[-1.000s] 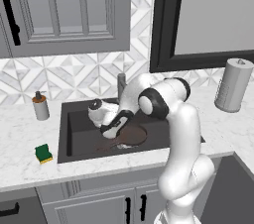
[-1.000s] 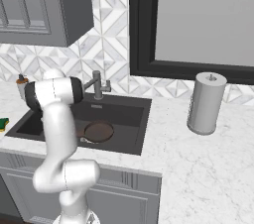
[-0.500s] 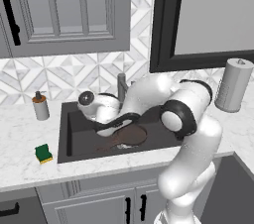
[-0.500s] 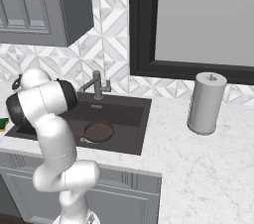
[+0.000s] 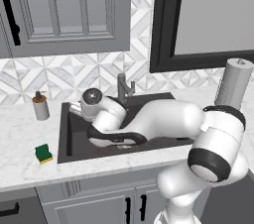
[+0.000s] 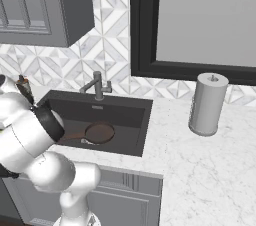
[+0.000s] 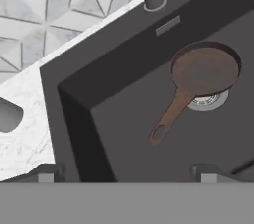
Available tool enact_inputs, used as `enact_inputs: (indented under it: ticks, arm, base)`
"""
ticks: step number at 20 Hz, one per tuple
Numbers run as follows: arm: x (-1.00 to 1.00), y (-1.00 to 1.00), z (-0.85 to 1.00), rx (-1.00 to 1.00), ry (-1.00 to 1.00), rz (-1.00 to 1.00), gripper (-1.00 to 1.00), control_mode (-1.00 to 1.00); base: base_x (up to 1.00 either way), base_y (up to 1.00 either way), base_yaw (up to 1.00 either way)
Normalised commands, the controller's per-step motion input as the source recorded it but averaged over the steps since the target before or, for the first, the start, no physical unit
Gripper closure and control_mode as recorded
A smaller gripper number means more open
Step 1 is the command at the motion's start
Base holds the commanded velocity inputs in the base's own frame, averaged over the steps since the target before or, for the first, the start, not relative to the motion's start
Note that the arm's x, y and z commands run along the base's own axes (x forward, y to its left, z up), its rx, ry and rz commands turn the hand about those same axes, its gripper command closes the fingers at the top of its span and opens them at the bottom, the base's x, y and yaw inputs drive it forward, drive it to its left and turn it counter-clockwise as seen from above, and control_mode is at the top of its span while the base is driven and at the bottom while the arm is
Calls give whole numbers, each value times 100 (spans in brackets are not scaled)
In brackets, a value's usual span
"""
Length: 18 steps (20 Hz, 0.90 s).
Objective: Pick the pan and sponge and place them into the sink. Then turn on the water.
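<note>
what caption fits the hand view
Round dark-brown frying pan lying in the dark-grey sink basin, partly over the silver drain.

pan [image 7: 204, 72] matt rusty-brown metal, just ahead of pincer; sink [image 7: 124, 134] matt dark grey; countertop [image 5: 25, 134] smooth white marble; sponge [image 5: 43, 153] green over yellow foam.

Brown pan [image 7: 205, 70] (dark-grey sink [image 7: 124, 134])

arm [image 5: 168, 119]: glossy white rounded links, lower right of frame | joints: dark bands, black ring at elbow | end effector [image 7: 124, 171]: two small dark grey finger tips
</note>
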Motion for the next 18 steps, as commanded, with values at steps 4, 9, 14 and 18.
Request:
enact_inputs:
  ticks: [4, 9, 14, 18]
  arm:
    - [-74, 28, 47, 0, 13, 35, -100, -100]
    - [-64, 47, 22, -1, 19, 34, -100, -100]
    - [-34, 51, 0, 0, 8, 9, -100, -100]
    - [-2, 72, -1, -6, 8, 5, -100, -100]
  base:
    - [0, 0, 0]
    - [0, 0, 0]
    - [0, 0, 0]
    - [0, 0, 0]
